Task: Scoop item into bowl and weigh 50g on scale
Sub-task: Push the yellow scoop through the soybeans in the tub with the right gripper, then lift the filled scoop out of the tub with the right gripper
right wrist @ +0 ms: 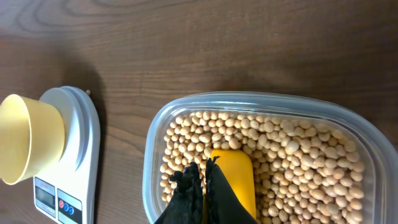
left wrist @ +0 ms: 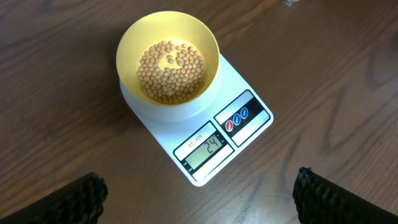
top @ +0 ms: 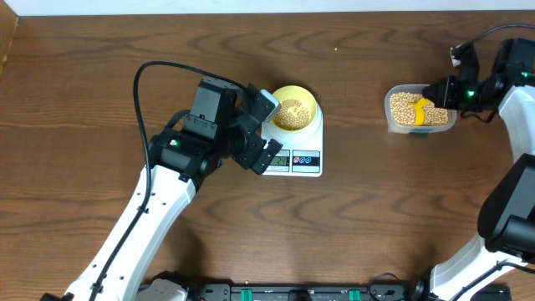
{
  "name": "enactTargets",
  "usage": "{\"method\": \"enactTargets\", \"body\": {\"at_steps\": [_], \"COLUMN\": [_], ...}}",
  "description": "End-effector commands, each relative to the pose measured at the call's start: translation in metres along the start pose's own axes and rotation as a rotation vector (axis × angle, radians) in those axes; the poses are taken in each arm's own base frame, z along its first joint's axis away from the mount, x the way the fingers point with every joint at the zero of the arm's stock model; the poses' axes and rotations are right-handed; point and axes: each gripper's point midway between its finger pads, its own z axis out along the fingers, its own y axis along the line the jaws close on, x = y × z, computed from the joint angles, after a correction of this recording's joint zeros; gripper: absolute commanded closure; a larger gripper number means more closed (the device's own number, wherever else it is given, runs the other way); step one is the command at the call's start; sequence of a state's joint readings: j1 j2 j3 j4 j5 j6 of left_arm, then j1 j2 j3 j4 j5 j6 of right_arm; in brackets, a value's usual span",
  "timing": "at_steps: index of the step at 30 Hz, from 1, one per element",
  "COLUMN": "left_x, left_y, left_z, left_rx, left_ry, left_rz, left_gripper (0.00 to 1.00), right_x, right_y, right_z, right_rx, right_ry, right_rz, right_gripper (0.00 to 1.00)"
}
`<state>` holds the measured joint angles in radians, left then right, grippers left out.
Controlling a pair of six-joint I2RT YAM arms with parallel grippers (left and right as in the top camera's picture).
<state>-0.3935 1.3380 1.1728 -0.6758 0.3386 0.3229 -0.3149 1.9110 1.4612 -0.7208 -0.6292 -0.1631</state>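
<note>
Left gripper (left wrist: 199,183): jaws fully apart, holding nothing, hovering over the brown wooden table (left wrist: 323,50) at the 9 o'clock side of the white rectangular digital kitchen scale (left wrist: 239,81). The grey LCD display (left wrist: 207,149) reads 24. The small round pale yellow bowl (left wrist: 205,37) stands on the scale's 12 o'clock end, and a shallow layer of small round beige-tan beans (left wrist: 171,71) covers its bottom.

At 3 o'clock, well apart, stands the clear rounded-rectangular plastic tub (right wrist: 155,143), filled with more beans. Right gripper (right wrist: 205,174): fingers pressed together over the tub, against the bright yellow plastic scoop (right wrist: 235,177). A grip on its handle cannot be confirmed.
</note>
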Motion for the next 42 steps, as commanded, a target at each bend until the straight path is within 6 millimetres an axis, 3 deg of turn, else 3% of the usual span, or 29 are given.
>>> {"method": "enactTargets", "body": {"at_steps": [1,9,19,36,42], "left_x": [0.004,0.004,0.004,0.004,0.004], "left_y": [-0.001,-0.001,-0.001,-0.001,-0.001], "left_z": [0.004,0.004,0.004,0.004,0.004], "left_rx": [0.012,0.012,0.012,0.011,0.012], "left_ry": [0.013,0.013,0.013,0.013,0.013], "left_rz": [0.01,0.01,0.01,0.01,0.01], "left_gripper": [0.02,0.02,0.02,0.02,0.02], "right_x": [0.01,0.014,0.012,0.006,-0.003], "right_y": [-0.004,-0.004,-0.018,-0.058,-0.058], "right_z": [0.008,0.012,0.001,-0.033,-0.043], "right_rx": [-0.074,-0.275,-0.279,-0.278,-0.33], "right_ry": [0.017,-0.005,-0.038,-0.143,-0.195], "right_rz": [0.043,0.138,0.17,0.263,0.267], "right_gripper": [0.99,0.99,0.99,0.99,0.99]}}
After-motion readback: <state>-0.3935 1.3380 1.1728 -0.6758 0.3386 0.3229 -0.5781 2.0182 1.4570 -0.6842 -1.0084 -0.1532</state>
